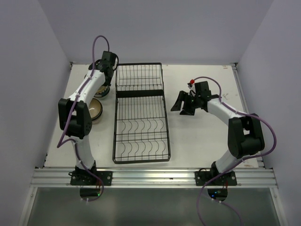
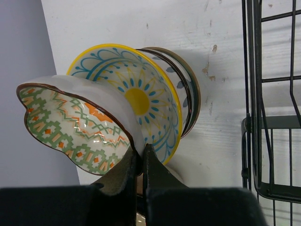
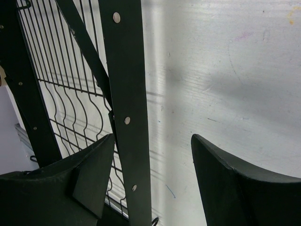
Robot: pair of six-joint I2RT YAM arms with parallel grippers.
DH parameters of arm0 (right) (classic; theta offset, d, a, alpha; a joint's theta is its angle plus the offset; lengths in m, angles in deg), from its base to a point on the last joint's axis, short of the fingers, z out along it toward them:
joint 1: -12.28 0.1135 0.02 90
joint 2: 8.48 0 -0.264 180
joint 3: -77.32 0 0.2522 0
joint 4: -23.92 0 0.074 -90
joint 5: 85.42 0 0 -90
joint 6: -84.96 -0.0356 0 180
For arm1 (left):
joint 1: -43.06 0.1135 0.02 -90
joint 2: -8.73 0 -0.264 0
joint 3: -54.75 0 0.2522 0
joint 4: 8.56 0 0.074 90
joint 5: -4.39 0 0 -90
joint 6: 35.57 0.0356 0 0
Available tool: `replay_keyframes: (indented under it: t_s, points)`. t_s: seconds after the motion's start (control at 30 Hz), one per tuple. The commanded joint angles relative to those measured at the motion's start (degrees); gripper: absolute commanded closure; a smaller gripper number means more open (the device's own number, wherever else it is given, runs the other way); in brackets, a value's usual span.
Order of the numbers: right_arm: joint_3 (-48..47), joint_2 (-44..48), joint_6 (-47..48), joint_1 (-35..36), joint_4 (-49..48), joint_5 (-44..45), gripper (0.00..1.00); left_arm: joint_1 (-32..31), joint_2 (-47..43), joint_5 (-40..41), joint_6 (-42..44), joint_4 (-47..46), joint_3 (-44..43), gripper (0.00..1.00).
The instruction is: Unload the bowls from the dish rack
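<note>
1. Left of the long black wire dish rack [image 1: 139, 94], beside its far section, the left tool [image 2: 142, 156] is clenched on the rim of a scalloped white ceramic bowl [image 2: 75, 127], with one finger inside the wall and one outside.
2. Appearance: the edge is lobed and brown. The interior is banded with green lattice and orange diamonds, the outside is plain white, and the glaze is glossy.
3. Just behind it lies a round yellow-rimmed bowl [image 2: 136, 99] with blue arches and a yellow centre. It is nested in a stack of darker-rimmed bowls [image 2: 192, 92] on the white desk [image 1: 197, 141]. Whether the held bowl touches that stack cannot be told.
4. Handling, as judged: the bowl is stiff, brittle, fairly heavy and slippery under its glaze. A pinch across the wall at a hollow between lobes seems the sound hold. It should be set down gently, since rim-to-rim knocks may chip it.
5. Both sections of the rack show bare wire, so unloading appears nearly complete.
6. On the far side of the rack, the right tool [image 1: 183, 106] is released, with its fingers spread and nothing held.
</note>
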Motion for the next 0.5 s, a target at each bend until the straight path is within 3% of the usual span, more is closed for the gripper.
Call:
replay_keyframes:
  t_s: [0.0, 0.47]
  points:
    - [-0.4, 0.4, -0.4, 0.3, -1.8, -0.4, 0.30, 0.5, -0.4, 4.3, 2.0, -0.7, -0.3, 1.00]
    - [-0.4, 0.2, -0.2, 0.3, -1.5, 0.1, 0.30, 0.7, 1.4, 6.2, 1.8, -1.0, 0.1, 0.93]
